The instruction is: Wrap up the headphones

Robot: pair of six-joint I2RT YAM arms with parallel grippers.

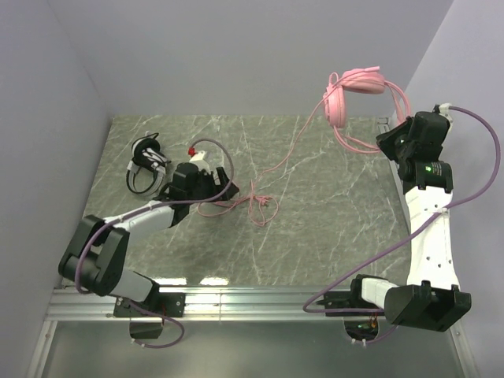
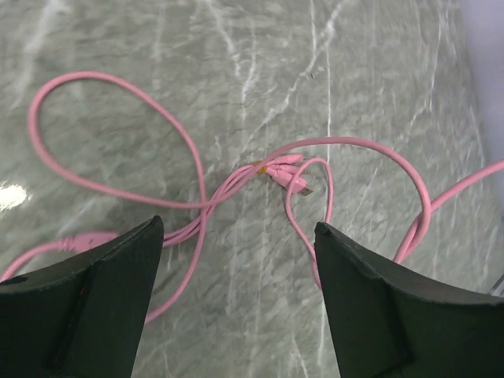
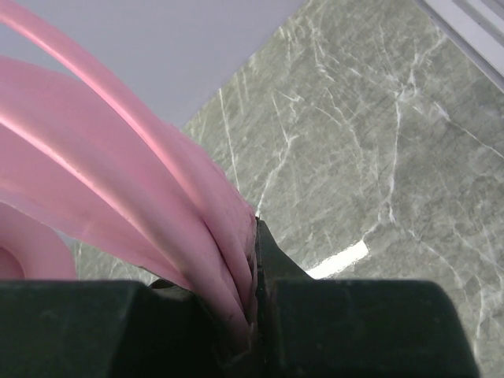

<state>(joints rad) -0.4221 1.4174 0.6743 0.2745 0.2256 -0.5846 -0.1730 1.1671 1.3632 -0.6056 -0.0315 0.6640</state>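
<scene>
Black-and-white headphones (image 1: pixel 146 165) lie at the counter's (image 1: pixel 331 236) left. Left tool (image 2: pixel 236 236) hangs over the pink cable (image 2: pixel 228 189) loops, jaws wide apart and holding nothing. Right tool (image 3: pixel 256 272) is clamped on the pink headphones (image 1: pixel 356 88), raised at far right.

Reaching out with both arms.
Stretched low and forward on the left, with left gripper (image 2: pixel 238 227) pointing down, jaws wide apart; raised high at the far right side, with right gripper (image 3: pixel 254 283) pinched tight on the pink headphones (image 1: pixel 336 106).
</scene>
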